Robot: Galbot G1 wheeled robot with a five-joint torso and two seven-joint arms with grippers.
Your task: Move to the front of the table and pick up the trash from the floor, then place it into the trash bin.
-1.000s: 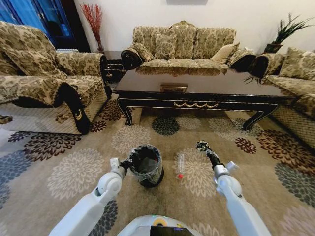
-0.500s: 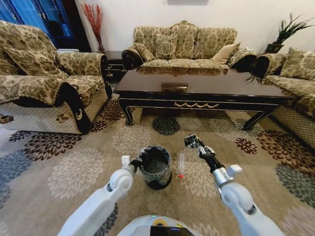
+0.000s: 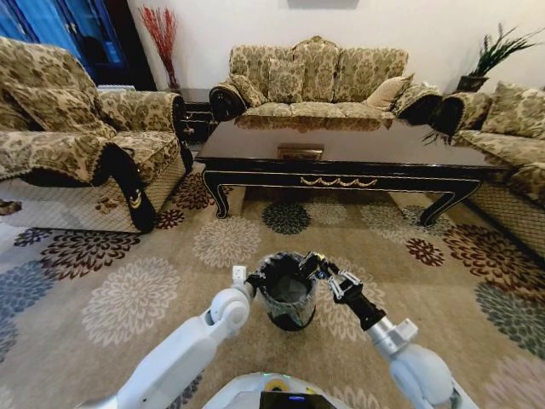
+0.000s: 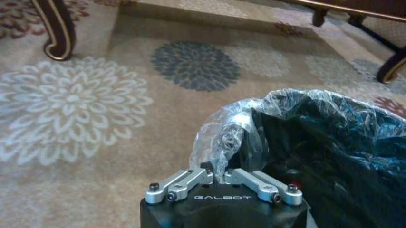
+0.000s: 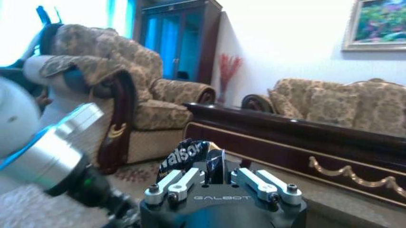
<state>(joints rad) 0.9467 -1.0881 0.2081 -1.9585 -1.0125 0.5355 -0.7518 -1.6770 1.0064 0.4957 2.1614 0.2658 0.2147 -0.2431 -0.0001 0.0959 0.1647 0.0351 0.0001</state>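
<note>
The trash bin (image 3: 290, 313), black with a crinkled grey bag (image 4: 298, 114) over its rim, stands on the carpet in front of the table (image 3: 341, 145). My left gripper (image 3: 254, 279) is shut on the folded bag at the bin's left rim; the left wrist view shows its fingers (image 4: 190, 180) pinching the plastic. My right gripper (image 3: 312, 263) hovers at the bin's right rim, shut on the trash, a small dark wrapper (image 5: 185, 153) with white lettering. The table's side with its gold ornament (image 5: 345, 171) lies beyond it.
Patterned sofas ring the table: one on the left (image 3: 77, 145), one behind (image 3: 315, 77), one on the right (image 3: 511, 136). A flowered carpet (image 3: 128, 298) covers the floor. The table's curved legs (image 3: 217, 196) stand ahead of the bin.
The left gripper has shifted the bin to the right across the carpet. The right gripper has swung left and nearer with the wrapper, from beside the bin to its right rim.
</note>
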